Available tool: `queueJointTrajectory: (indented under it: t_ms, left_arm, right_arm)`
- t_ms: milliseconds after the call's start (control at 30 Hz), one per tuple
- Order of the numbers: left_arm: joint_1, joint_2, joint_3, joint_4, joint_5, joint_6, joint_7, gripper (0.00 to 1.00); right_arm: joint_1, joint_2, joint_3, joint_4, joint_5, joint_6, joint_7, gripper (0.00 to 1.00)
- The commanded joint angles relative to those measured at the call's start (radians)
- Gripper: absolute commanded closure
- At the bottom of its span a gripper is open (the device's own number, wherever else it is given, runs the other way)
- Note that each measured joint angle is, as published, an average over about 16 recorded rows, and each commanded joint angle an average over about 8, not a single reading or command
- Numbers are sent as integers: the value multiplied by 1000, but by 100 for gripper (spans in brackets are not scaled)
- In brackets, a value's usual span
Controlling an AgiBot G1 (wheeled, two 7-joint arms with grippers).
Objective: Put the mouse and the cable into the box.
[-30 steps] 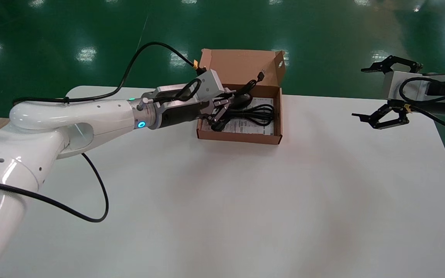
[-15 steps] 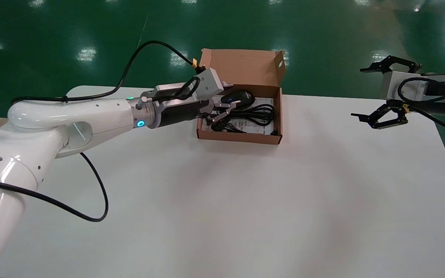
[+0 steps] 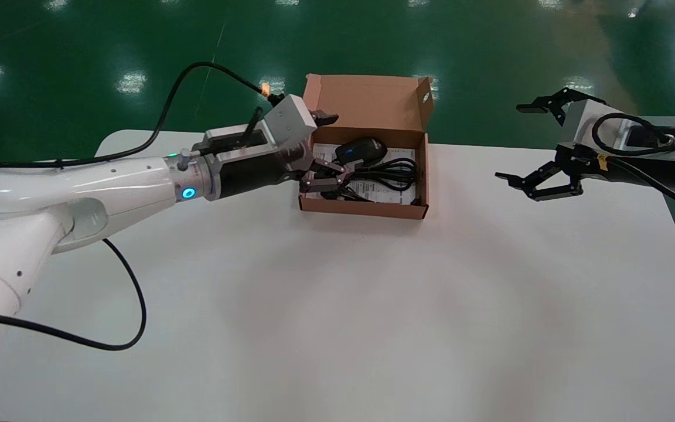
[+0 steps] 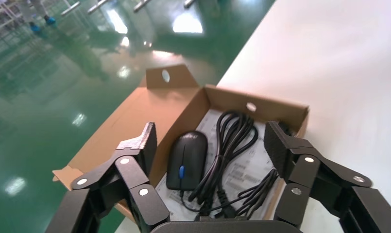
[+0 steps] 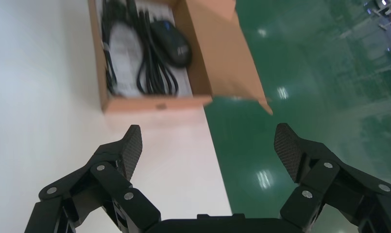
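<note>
Head view: mouse and cable are seen lying inside the box at the desk's far edge. Left claw is held wide open and empty over the box's left wall, likely so nothing snags. Left wrist: both items are framed just beyond the spread fingers, untouched. Right wrist: right claw is spread wide, empty, moving toward the box but still well right of it.

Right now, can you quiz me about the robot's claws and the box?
1. True or false: the mouse and the cable both lie inside the box.
2. The left claw is: A) open, B) shut on the cable, C) shut on the mouse.
3. Which claw is farther from the box?

Key: 1 true; 2 A; 3 the right claw, open out at the right side of the table.
</note>
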Motion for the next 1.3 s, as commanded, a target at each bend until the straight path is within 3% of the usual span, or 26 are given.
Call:
queueJointTrajectory:
  t_ms: [33,1300]
  left_arm:
    - [18,-25,-13,-36,-13,21,-26,0]
    - [359,-502,-268,-717,-258,418,-519,0]
  right_arm:
    - [-28,11,18,43,19,-10,38,0]
    - [-556,224,351,855,383,-199,751,0]
